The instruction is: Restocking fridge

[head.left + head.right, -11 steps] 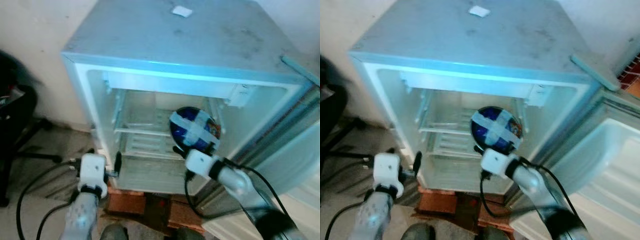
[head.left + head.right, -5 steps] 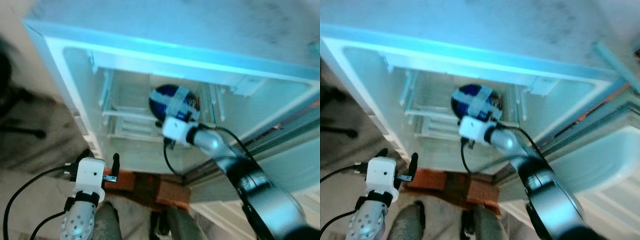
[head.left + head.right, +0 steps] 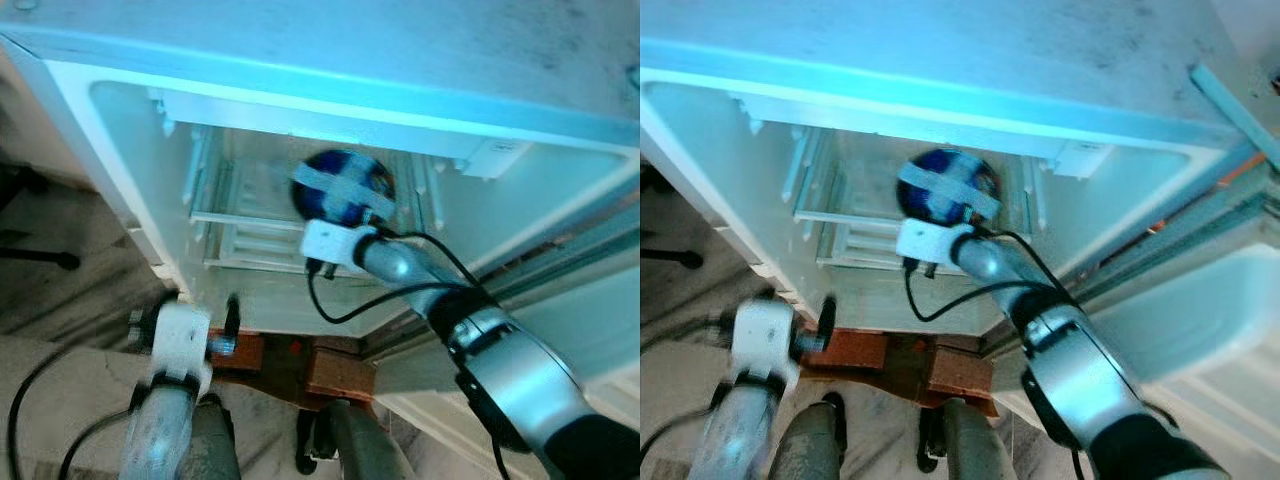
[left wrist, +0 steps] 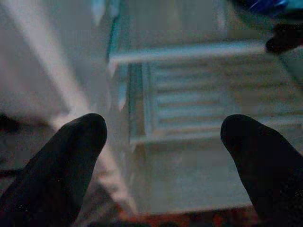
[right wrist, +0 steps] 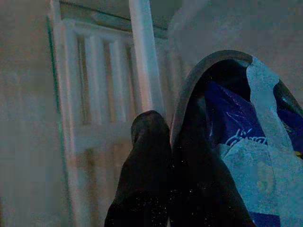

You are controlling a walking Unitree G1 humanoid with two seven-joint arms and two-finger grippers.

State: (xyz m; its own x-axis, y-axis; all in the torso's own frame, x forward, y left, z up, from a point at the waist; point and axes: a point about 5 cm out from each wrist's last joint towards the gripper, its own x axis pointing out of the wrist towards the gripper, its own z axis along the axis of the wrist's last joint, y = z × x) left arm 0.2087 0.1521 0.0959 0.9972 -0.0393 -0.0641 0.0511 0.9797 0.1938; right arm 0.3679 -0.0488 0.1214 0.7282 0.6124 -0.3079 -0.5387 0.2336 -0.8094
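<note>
The small fridge (image 3: 120, 170) stands open, and its door (image 3: 1200, 320) is swung away to the robot's right. The right arm is stretched forward into the cabinet, and the right claw (image 3: 335, 215) carries a round dark blue bowl (image 3: 345, 185) that is closed over with crossed strips of pale tape (image 3: 940, 190). The bowl is inside the fridge, above the white wire shelf (image 3: 250, 235) and near the middle of the compartment, a little toward its right wall. In the right wrist view one black finger (image 5: 147, 156) lies against the grey rim of the bowl (image 5: 222, 118), so the right claw is pinching the bowl at its edge; the second finger is in view just to the left of it. A black cable (image 3: 340, 310) hangs in a loop under the right wrist. The left arm is held low outside the fridge, in front of its bottom left corner, and the left claw (image 3: 185, 305) is empty. In the left wrist view its two fingers (image 4: 61, 165) are spread wide apart, with the wire shelf (image 4: 189, 99) and the fridge floor between them, further away. The fridge rests on reddish bricks (image 3: 335, 372) on the floor. Both head views are somewhat blurred, so small details on the bowl cannot be read.
</note>
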